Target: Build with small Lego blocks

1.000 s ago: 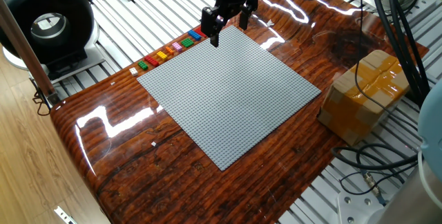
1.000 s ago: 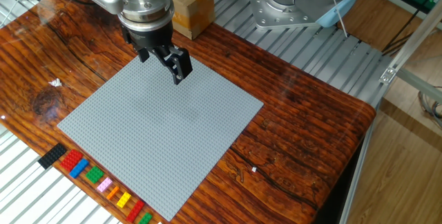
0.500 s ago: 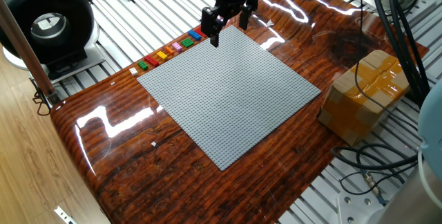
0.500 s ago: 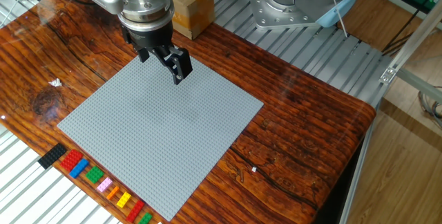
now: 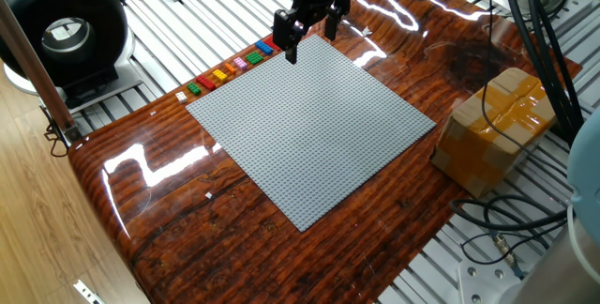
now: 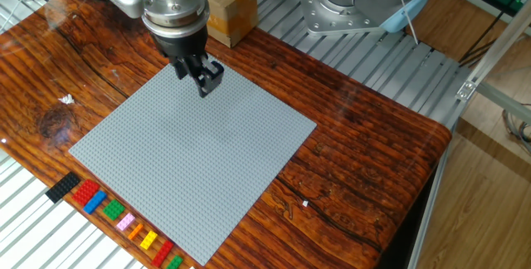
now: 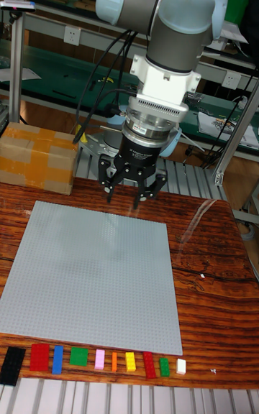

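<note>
The gripper (image 6: 202, 76) has begun to close since half a second ago and hangs over the far part of the grey baseplate (image 6: 191, 153), fingers apart and empty. The small bricks (image 7: 93, 359) remain in a row along the plate's edge.

Glossy wood table (image 5: 141, 210), aluminium frame (image 6: 365, 61), wood-laminate floor (image 5: 37, 238).

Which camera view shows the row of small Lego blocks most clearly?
The tall fixed view: the small Lego blocks lie in the foreground, each colour separate, in front of the grey baseplate. The other fixed view shows them smaller, near the bottom edge. One fixed view shows them far away and tiny.
</note>
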Controlling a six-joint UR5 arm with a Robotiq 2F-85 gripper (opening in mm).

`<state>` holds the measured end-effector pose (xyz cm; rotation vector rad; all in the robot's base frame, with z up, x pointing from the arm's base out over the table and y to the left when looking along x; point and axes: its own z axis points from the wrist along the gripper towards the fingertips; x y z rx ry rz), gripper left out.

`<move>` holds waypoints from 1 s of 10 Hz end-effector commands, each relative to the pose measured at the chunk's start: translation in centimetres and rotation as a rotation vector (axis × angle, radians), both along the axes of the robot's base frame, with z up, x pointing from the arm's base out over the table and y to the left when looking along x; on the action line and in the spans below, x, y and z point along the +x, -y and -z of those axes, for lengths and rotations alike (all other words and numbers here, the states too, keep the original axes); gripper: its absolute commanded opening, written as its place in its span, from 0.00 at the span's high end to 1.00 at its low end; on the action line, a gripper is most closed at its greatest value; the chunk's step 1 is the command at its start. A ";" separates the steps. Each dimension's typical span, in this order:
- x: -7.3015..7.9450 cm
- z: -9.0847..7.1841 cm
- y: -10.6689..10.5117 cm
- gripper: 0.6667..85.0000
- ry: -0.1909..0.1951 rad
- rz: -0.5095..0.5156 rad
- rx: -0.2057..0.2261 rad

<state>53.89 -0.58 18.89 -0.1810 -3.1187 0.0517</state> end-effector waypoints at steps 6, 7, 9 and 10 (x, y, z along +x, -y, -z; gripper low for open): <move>0.0 -0.4 1.2 1.00 -0.009 0.136 -0.040; 0.6 0.0 1.4 1.00 0.000 0.159 -0.057; 1.4 0.4 -0.4 1.00 0.008 0.180 0.000; 1.3 0.6 -1.3 1.00 0.000 0.178 0.037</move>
